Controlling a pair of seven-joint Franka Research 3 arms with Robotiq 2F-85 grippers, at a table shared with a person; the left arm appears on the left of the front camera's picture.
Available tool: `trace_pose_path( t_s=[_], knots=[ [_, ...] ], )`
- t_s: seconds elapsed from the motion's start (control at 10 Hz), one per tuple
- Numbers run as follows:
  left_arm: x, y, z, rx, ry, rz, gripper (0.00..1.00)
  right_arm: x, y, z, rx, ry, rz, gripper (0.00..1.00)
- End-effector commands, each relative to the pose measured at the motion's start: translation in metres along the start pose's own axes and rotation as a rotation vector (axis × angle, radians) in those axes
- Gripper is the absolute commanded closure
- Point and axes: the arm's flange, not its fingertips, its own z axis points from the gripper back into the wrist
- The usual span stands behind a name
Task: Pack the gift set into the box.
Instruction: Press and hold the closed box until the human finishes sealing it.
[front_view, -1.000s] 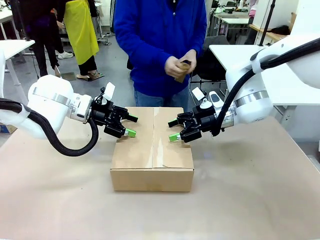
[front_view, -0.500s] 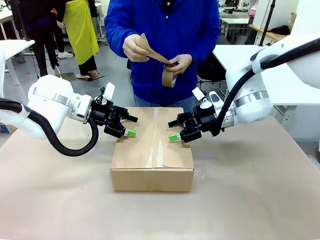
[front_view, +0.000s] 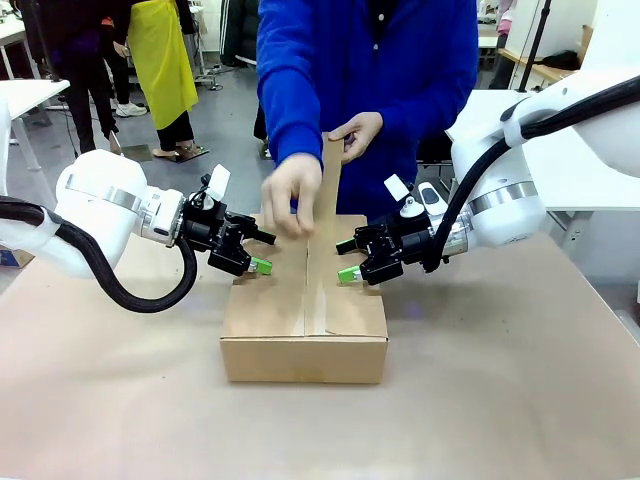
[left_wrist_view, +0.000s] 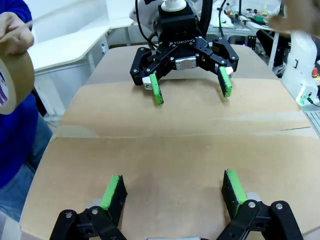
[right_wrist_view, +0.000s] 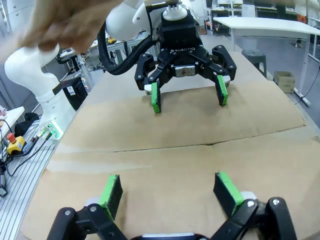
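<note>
The person's hand (front_view: 292, 195) has dropped tape (front_view: 328, 190) to the box (front_view: 300, 310).

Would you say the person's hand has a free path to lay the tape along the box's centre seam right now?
Probably yes. Both grippers, left and right, sit open on the flaps either side of the seam, so the hand and tape strip have a free path along the box.

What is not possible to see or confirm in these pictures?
- Inside the box: closed flaps hide it in every view, so the gift set cannot be confirmed.
- Person's hand: motion-blurred in the front view.
- Tape roll: cut off by the left edge of the left wrist view.
</note>
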Motion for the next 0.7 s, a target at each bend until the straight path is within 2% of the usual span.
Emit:
trace_pose_path(
  t_s=[0.0,0.6],
  knots=[
    [-0.0032,-0.0025,-0.0024,-0.011,-0.006,-0.010,0.00,-0.0015,0.0000,-0.0011,-0.011,0.014,0.001,0.00],
    [-0.0032,-0.0025,-0.0024,-0.011,-0.006,-0.010,0.00,-0.0015,0.0000,-0.0011,-0.011,0.014,0.001,0.00]
  ],
)
